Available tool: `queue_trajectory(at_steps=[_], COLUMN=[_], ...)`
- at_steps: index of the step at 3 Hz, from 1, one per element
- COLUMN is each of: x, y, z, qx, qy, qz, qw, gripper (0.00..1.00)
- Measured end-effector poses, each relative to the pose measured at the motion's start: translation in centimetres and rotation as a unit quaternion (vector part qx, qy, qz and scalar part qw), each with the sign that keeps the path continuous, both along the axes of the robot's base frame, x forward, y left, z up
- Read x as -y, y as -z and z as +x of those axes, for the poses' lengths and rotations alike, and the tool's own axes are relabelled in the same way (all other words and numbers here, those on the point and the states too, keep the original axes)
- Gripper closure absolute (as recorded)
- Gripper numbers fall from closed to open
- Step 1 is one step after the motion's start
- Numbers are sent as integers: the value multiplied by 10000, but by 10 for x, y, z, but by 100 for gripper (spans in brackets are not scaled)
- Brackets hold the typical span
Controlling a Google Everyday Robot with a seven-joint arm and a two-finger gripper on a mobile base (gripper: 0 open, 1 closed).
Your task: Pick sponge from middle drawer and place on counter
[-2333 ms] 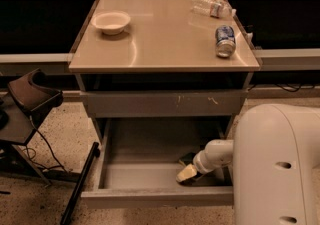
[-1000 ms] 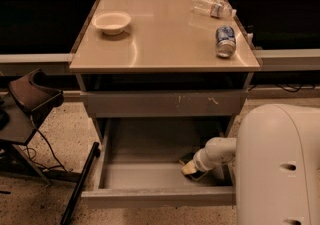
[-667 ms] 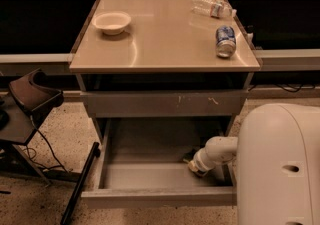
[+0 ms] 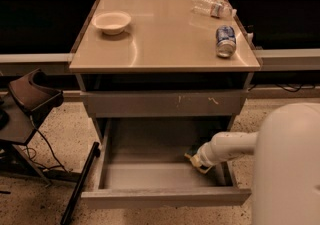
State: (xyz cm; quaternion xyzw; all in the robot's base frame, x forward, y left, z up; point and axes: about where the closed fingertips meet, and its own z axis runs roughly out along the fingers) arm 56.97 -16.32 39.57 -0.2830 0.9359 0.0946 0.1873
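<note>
The middle drawer is pulled open under the counter; its inside is grey and shallow. My white arm reaches into its right side from the right. My gripper is at the arm's end, just above the drawer's floor near the right wall. It is shut on the sponge, of which only a yellow edge with a dark face shows under the gripper. The sponge is lifted slightly off the drawer's floor.
On the counter stand a white bowl at the back left, a soda can at the right and a plastic bottle lying at the back right. The scratched drawer front is closed above. A dark stand is at the left. My white body fills the lower right.
My gripper has risen inside the drawer, and the sponge has moved with it off the drawer's floor.
</note>
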Motion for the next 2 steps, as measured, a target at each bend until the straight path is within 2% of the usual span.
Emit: queue_trajectory(at_steps=[1,2], x=[12,24], y=[-99,-201], z=[8,27], qx=[525,900], qy=[29,-23], qz=[102,255], qw=[9986,9956], gripper=[100,100])
